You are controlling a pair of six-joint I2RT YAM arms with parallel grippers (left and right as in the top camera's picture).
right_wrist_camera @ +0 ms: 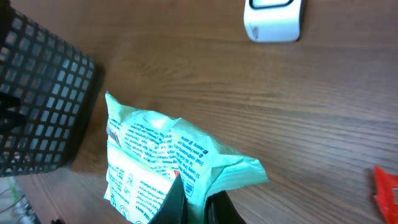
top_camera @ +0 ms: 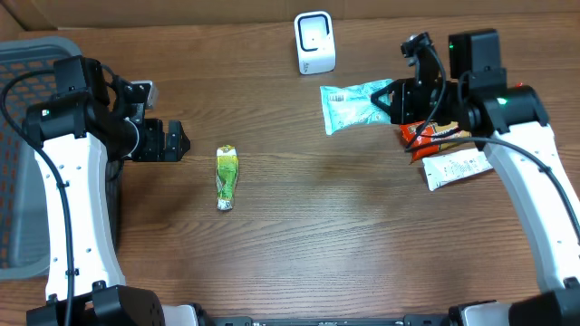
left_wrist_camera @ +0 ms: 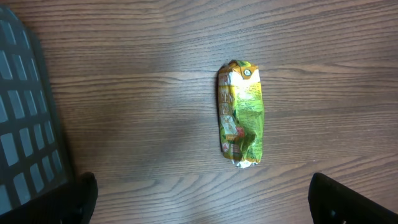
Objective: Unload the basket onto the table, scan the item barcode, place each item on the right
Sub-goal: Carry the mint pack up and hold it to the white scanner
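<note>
Your right gripper [top_camera: 397, 101] is clamped on 1 edge of the mint-green packet [top_camera: 355, 107]. The packet appears lifted over the wood at about 1 o'clock in the overhead view. It is near the white scanner [top_camera: 314, 43], on its 4 o'clock side; the scanner stands at 12 o'clock by the far edge.

In the right wrist view you see printed text on the packet's face, but I cannot tell where its barcode is or whether it faces the scanner. So treat the pickup as done and the scan as not yet done: the packet is near the scanner, not squarely in front of it.

Your left gripper [top_camera: 178, 142] is spread wide and holds nothing. It hovers at 9 o'clock, beside the dark mesh basket [top_camera: 27, 54] and short of the yellow-green packet [top_camera: 227, 177]. That packet lies flat on the table near the centre, its long axis running 12 to 6, and it looks untouched.

At 3 o'clock, 2 more items lie under the right arm: an orange packet [top_camera: 435, 136] and a white packet [top_camera: 458, 167], touching or overlapping.

What is left, as I read it: turn the mint-green packet so its code meets the scanner. Then handle the 3 items on the table, if the task covers them.
</note>
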